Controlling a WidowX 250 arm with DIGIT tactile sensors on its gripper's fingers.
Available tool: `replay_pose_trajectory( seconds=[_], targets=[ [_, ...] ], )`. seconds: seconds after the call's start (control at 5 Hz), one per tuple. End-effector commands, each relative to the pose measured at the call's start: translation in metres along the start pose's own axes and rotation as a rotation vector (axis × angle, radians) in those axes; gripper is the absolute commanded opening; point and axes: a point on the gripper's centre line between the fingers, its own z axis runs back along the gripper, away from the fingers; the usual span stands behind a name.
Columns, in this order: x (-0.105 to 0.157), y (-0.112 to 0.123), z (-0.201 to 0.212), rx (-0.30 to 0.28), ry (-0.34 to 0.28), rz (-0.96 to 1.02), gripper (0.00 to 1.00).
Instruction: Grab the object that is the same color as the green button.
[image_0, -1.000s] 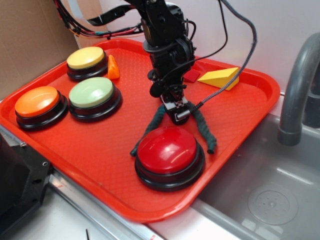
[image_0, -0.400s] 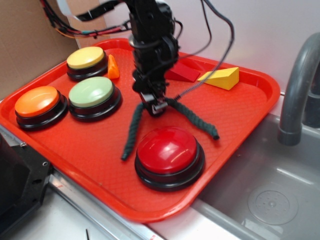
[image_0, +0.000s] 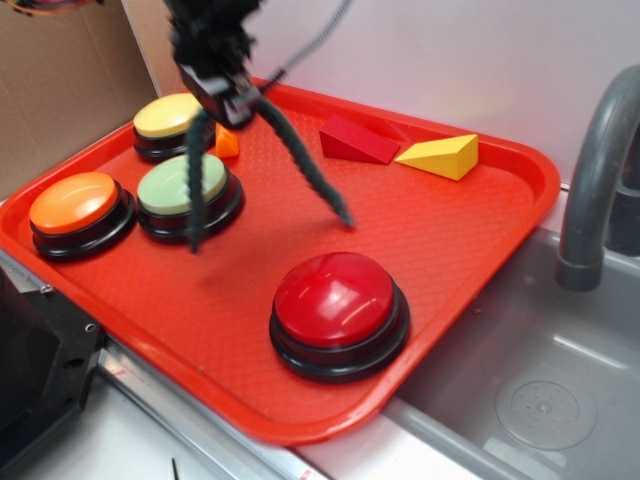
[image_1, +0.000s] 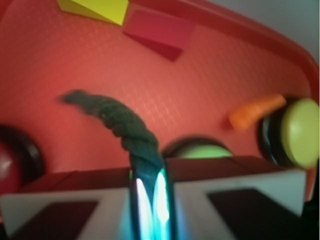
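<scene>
My gripper (image_0: 228, 100) is shut on the dark green twisted rope (image_0: 305, 165) at its middle and holds it up above the red tray (image_0: 500, 215). Both rope ends hang down free, one over the pale-green button (image_0: 180, 186), the other toward the tray's middle. In the wrist view the rope (image_1: 120, 120) runs out from between the shut jaws of my gripper (image_1: 148, 192), and the green button (image_1: 200, 151) shows just beyond them.
On the tray stand a large red button (image_0: 338, 305), an orange button (image_0: 76, 205) and a yellow-topped button (image_0: 170, 120). A red wedge (image_0: 356, 141), a yellow wedge (image_0: 440, 156) and a small orange piece (image_0: 227, 141) lie at the back. A sink and grey faucet (image_0: 600, 170) are at right.
My gripper has risen and moved left and back with the rope in it. The rope has left the tray floor and now hangs in the air.
</scene>
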Motion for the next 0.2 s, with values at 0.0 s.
replay_pose_trajectory(
  seconds=[0.0],
  targets=[
    [-0.0220, -0.0083, 0.0774, -0.039, -0.177, 0.067, 0.00]
  ],
)
